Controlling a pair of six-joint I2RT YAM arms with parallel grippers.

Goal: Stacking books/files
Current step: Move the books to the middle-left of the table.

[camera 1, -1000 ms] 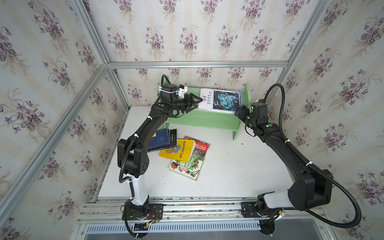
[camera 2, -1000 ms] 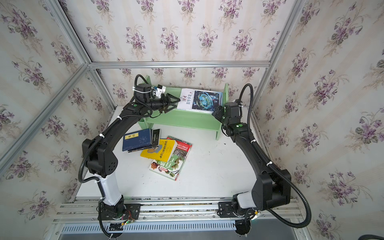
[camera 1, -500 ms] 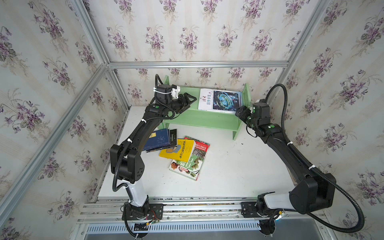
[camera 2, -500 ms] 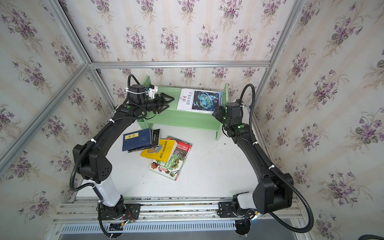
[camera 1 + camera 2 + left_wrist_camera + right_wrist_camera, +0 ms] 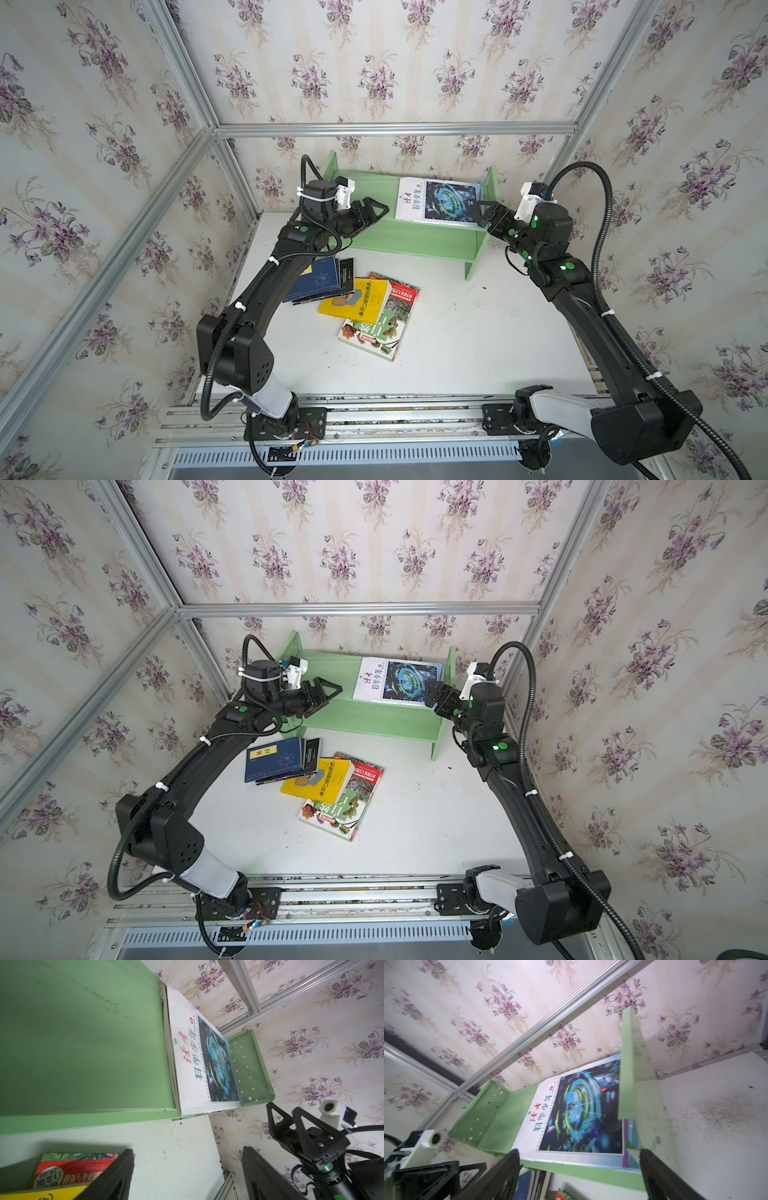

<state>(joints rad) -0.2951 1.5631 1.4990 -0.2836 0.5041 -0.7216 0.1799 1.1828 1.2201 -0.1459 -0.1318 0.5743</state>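
left gripper (image 5: pixel 381 210): wide, holds nothing | right gripper (image 5: pixel 484 213): wide, holds nothing | blue-swirl book (image 5: pixel 440 200): flat on green shelf (image 5: pixel 415 241)

Glossy paper book (image 5: pixel 440 201) — matt shelf (image 5: pixel 415 241)

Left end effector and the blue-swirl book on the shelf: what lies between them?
Only bare green shelf, no other book; the left wrist view shows it. The left end effector is open, clear of the blue-swirl book.
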